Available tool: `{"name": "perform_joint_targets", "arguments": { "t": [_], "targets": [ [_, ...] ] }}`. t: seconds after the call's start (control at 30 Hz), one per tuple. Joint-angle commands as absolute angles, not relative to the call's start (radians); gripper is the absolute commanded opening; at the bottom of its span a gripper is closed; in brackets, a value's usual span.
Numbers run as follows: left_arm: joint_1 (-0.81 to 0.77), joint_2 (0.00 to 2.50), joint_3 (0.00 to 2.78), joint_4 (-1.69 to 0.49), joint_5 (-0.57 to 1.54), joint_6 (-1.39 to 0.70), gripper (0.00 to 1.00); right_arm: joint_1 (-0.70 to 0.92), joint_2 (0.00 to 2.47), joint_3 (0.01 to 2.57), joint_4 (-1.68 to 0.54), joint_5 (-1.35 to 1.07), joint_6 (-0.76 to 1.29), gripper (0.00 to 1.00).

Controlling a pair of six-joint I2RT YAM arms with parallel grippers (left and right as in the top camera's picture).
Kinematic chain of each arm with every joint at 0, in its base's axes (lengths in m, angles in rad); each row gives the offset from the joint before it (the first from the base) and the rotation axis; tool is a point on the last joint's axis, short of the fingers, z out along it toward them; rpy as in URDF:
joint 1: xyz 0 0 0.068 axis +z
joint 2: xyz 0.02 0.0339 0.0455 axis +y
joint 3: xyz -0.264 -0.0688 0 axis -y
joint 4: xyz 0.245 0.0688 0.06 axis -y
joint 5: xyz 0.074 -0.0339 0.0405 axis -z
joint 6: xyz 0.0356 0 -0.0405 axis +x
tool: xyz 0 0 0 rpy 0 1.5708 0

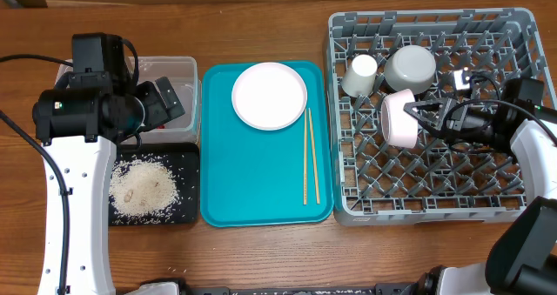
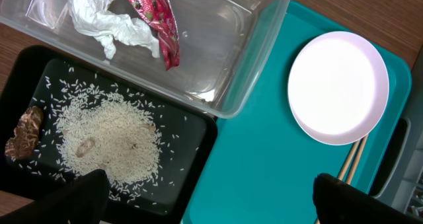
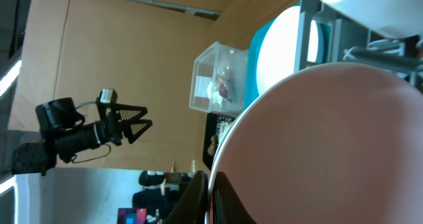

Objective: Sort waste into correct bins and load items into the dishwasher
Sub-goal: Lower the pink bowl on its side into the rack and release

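The right tool [image 1: 421, 117] is clamped on the rim of a pink bowl [image 1: 398, 118] and holds it on edge in the dish rack [image 1: 435, 182], probably so it slots upright. The left tool [image 2: 220, 201] hangs wide open and empty over the clear tub. Its wrist view shows the tissue [image 2: 106, 19] and red wrapper [image 2: 155, 19] in the clear tub [image 2: 251, 52], which the arm hides in the overhead view.

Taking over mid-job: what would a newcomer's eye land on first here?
The right gripper clamps a pinkish bowl on edge in the grey dish rack. Left of the teal tray, a heap of rice stands out on the black tray.
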State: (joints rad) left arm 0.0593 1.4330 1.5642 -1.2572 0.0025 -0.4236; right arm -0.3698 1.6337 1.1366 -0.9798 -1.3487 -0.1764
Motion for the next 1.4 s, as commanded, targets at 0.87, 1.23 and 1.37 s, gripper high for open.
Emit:
{"name": "perform_joint_targets", "arguments": {
  "t": [0.87,1.23,1.37],
  "targets": [
    [0.063,1.431,1.573,-1.256,-0.01,-0.427,1.0,-0.445,1.796,1.132,-0.873,-1.339,-0.153,0.07],
    [0.063,1.431,1.573,-1.256,-0.011,-0.427,1.0,-0.534,1.796,1.132,-0.855,-1.254,-0.154,0.23],
    [0.063,1.431,1.573,-1.256,-0.01,-0.427,1.0,-0.55,1.796,1.133,-0.825,-1.254,-0.153,0.28]
  ]
}}
